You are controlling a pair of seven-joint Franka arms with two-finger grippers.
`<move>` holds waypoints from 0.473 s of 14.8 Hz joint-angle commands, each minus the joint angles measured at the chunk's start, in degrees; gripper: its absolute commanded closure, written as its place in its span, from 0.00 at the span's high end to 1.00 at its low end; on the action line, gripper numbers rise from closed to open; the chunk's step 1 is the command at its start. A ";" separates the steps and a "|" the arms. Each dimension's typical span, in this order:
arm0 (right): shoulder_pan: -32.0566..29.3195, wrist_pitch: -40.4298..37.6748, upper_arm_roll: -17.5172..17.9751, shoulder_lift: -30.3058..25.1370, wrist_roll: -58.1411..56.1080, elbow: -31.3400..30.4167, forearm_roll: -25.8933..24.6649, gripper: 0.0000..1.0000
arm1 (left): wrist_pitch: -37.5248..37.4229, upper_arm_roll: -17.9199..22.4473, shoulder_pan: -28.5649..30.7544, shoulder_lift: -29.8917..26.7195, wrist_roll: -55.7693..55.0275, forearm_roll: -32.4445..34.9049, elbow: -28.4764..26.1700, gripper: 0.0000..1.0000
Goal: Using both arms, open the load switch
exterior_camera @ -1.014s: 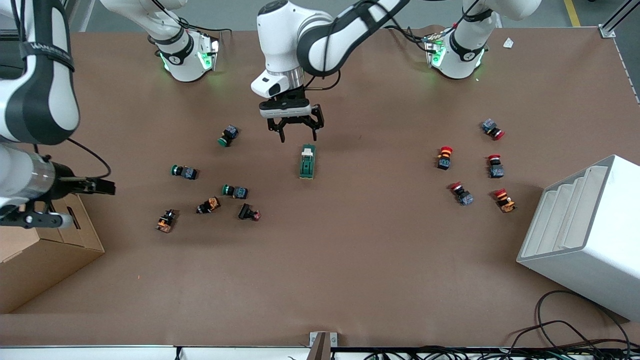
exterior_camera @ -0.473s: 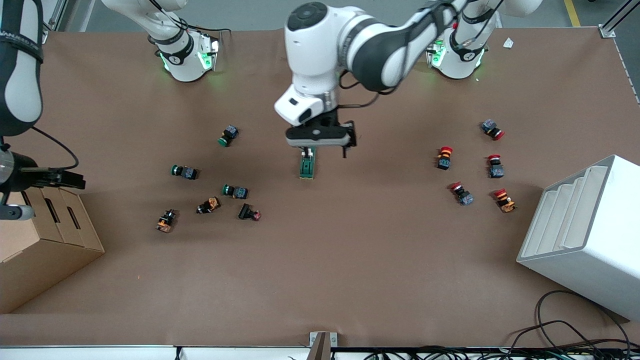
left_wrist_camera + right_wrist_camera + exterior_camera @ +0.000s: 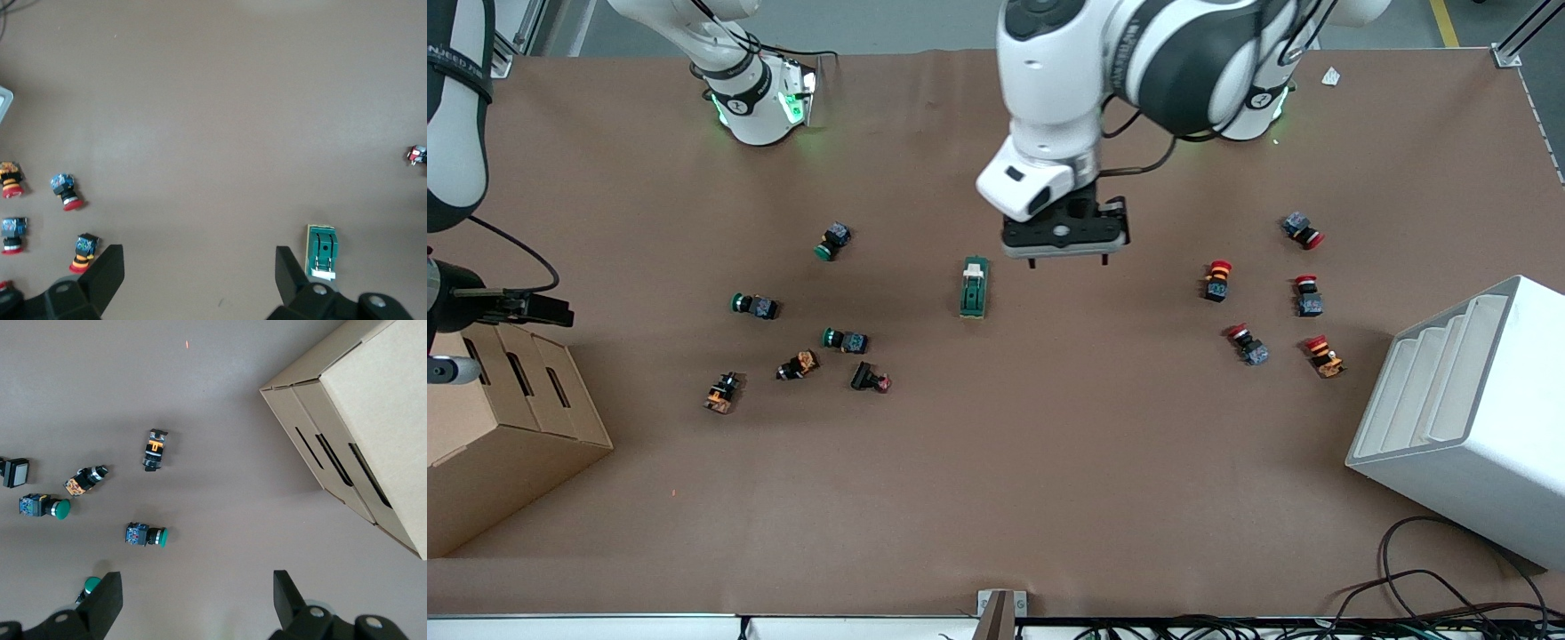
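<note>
Beside the load switch (image 3: pixel 974 287), left claw (image 3: pixel 197 273) hangs wide open, seemingly empty.

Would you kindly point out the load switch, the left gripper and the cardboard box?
load switch (image 3: pixel 974 288): front view, middle of its green body.
left gripper (image 3: pixel 1068 263): front view, midway between its fingertips.
cardboard box (image 3: pixel 507 449): front view, its top face.

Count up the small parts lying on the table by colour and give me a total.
Green-capped buttons: 3
Red-capped buttons: 5
Black-and-orange parts: 2
Black part with a reddish end: 1
Green switch block: 1
Total: 12
</note>
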 commanded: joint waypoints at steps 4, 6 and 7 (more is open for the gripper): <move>-0.22 -1.19 1.00 -0.63 -0.15 0.18 -0.54 1.00 | -4.58 0.94 6.86 -9.34 9.23 -3.21 -2.32 1.00; 0.57 -1.36 1.00 -0.90 -0.32 0.09 -0.54 1.00 | -11.53 5.15 7.30 -10.95 15.34 -6.35 -2.24 1.00; 1.01 -1.37 0.91 -1.77 -0.24 -0.08 -0.45 1.00 | -11.81 7.35 7.83 -11.74 20.43 -8.64 -2.33 1.00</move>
